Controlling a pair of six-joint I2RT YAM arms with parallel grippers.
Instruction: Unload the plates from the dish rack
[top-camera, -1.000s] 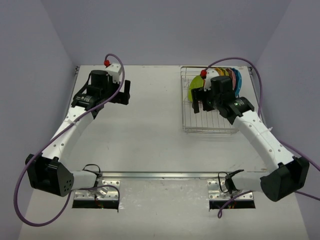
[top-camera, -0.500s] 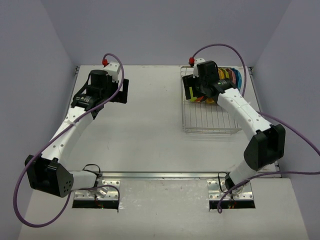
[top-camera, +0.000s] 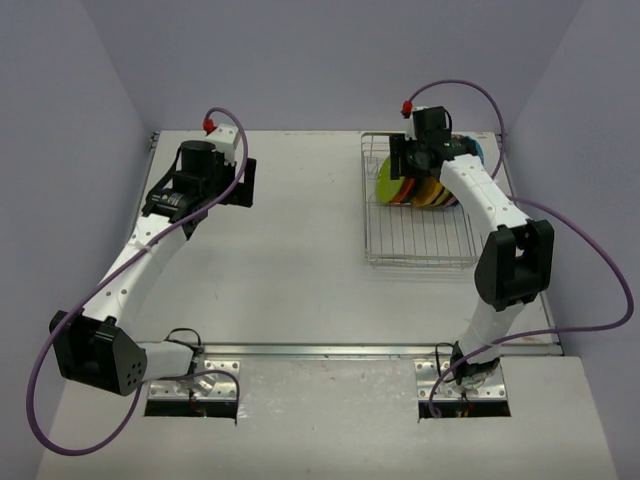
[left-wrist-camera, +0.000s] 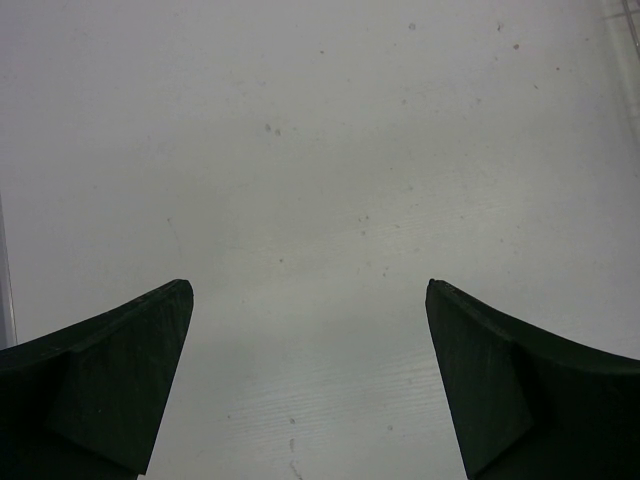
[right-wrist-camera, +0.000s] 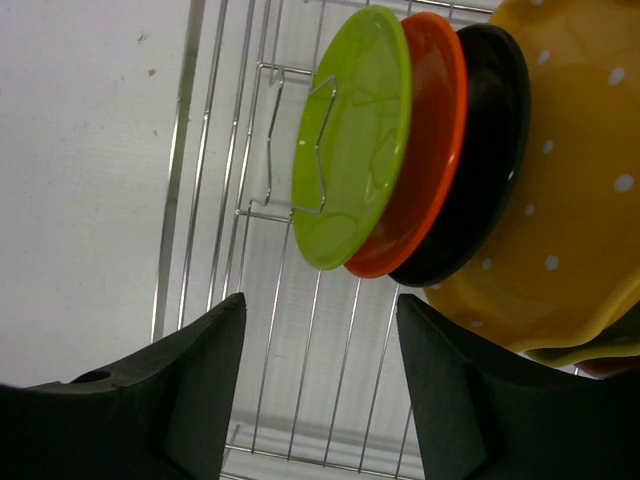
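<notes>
1. Table: white top. The dish rack sits on it, and all places below are given from the rack.
2. Dish rack: silver wire with a grid base. Its near half is bare wire, and the upright slots at its far end are loaded.
3. Left arm: well to the left of the rack and apart from it.
4. Right arm: runs along the rack's right side, with the wrist over the rack's far end.
5. Plates: they stand on edge in the far-end slots, packed face to face.
   - From the rack's left side the order is lime green plate, orange plate, black plate, then yellow plate with white dots.
   - A teal plate shows at the rack's far right corner.
   - The arm partly hides the plates between the yellow and the teal.
6. Right gripper: fingers spread with a clear gap and nothing held. It is over the rack's grid base, near the lime green plate's rim. No contact is visible.
7. Left gripper: fingers spread wide and empty, over bare table well left of the rack.
</notes>
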